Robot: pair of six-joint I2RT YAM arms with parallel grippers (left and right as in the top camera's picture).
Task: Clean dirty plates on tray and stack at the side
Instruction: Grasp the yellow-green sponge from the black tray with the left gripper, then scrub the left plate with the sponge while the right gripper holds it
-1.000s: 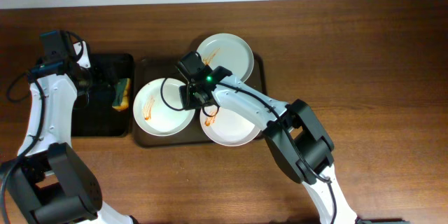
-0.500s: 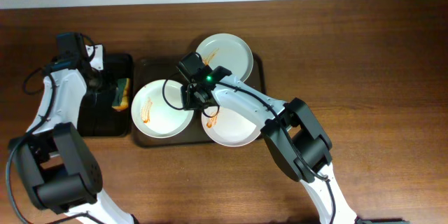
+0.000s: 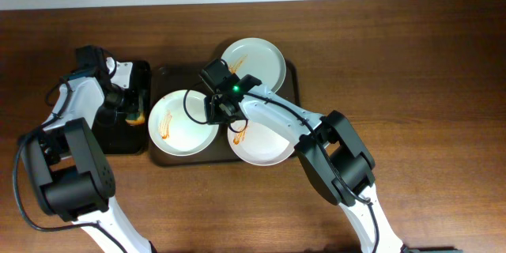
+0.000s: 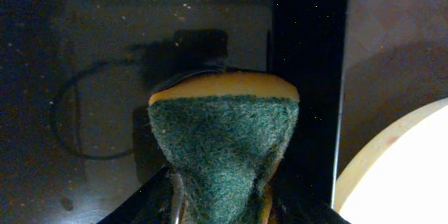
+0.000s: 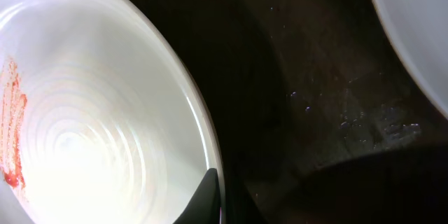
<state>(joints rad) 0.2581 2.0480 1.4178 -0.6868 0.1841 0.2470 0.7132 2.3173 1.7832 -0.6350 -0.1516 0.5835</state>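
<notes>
Much bare desk point(image 3: 411, 55) lies open to you, right of the tray point(image 3: 291, 99) and along the near side. On its left you have little room: the black tray point(image 3: 111, 138) lies just beside that rim. Three plates point(image 3: 257, 59) crowd the tray:
- back plate in the far right corner
- front plate point(image 3: 265, 146) at the near right edge
- left plate point(image 5: 91, 112) at the left rim, with an orange smear on its left side

Right tool point(image 5: 218, 197) pinches the left plate's right rim. Left tool point(image 4: 222, 199), over the black tray, squeezes a green-faced yellow sponge point(image 4: 224, 140).
</notes>
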